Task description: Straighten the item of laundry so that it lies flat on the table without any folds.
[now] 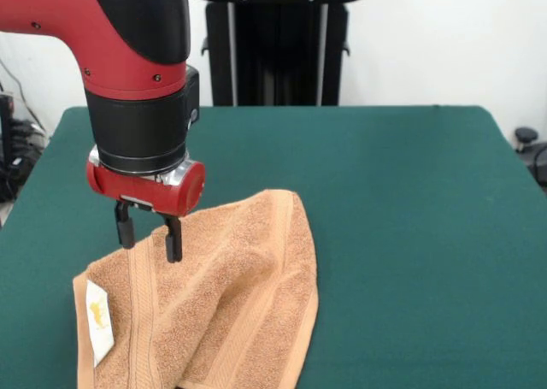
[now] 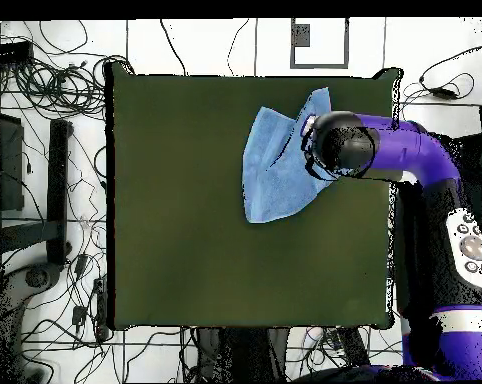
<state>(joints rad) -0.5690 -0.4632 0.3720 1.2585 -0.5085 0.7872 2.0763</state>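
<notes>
The item of laundry (image 1: 226, 303) is a light-brown terry towel lying rumpled on the green table (image 1: 410, 192) at the near left. It has a raised fold running through its middle, and its far corner is peaked. A white tag (image 1: 100, 321) shows at its left edge. My gripper (image 1: 149, 238) hangs open just over the towel's far left edge, with nothing between its fingers. From overhead the towel (image 2: 275, 165) lies near the table's (image 2: 205, 230) top right, and the arm's wrist (image 2: 335, 145) covers its right edge and hides the gripper.
The towel runs past the bottom edge of the front view. The table's left edge is close to it there. Tangled cables (image 2: 45, 90) and dark gear lie on the floor around the table in the overhead view.
</notes>
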